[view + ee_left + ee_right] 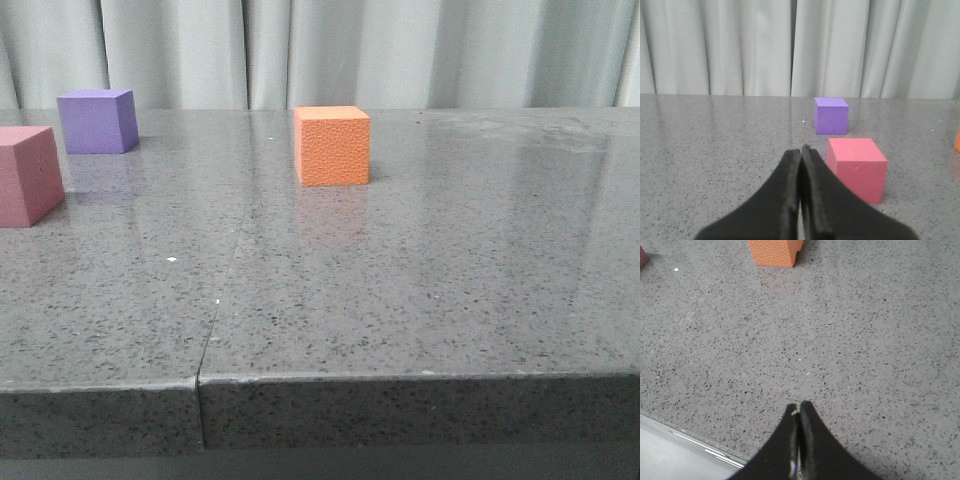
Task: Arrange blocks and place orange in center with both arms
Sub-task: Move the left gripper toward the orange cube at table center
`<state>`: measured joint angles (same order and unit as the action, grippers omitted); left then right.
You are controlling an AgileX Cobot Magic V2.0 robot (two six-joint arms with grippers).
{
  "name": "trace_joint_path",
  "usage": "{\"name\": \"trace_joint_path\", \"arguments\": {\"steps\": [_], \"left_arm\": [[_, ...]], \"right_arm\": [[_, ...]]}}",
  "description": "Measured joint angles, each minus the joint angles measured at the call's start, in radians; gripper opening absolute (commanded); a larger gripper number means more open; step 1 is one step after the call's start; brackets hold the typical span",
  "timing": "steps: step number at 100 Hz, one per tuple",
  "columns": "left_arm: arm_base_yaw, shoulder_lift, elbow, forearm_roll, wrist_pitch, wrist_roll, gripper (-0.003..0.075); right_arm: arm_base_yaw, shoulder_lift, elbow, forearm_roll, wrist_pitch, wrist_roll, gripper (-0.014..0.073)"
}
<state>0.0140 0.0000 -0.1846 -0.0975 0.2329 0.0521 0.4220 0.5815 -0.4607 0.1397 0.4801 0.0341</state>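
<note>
Sitting on the grey speckled tabletop [420, 300], the orange cube [332, 146] stands alone toward the far edge, roughly midway across, flat on one face. The purple cube [97, 121] rests near the far left corner, and the pink cube [27, 175] lies just in front of it along the left edge, cut off by the front view's border; the two are close but not touching, and both are well apart from the orange one. A pale curtain [330, 50] hangs behind the far edge. The left gripper [801, 150] has its black fingers pressed together with nothing between them, high over the tabletop and short of the pink cube. The right gripper [799, 407] is likewise clenched and empty, hovering above the near edge, with the orange cube well ahead of it
</note>
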Motion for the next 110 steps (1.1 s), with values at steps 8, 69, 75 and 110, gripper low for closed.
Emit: {"name": "trace_joint_path", "arguments": {"steps": [8, 69, 75, 110], "left_arm": [[0.0, 0.043, -0.074, 0.0, 0.079, 0.0, -0.002], [0.0, 0.76, -0.622, 0.018, 0.455, 0.0, 0.0316], [0.0, 0.815, -0.66, 0.018, 0.453, 0.007, 0.0466], [0.0, 1.11, -0.865, 0.017, 0.436, 0.026, 0.064]], "right_arm": [[0.0, 0.0, 0.0, 0.0, 0.0, 0.0, -0.0069], [0.0, 0.0, 0.0, 0.0, 0.0, 0.0, -0.0069], [0.0, 0.0, 0.0, 0.0, 0.0, 0.0, -0.0069], [0.0, 0.0, 0.0, 0.0, 0.0, 0.0, -0.0069]]}}
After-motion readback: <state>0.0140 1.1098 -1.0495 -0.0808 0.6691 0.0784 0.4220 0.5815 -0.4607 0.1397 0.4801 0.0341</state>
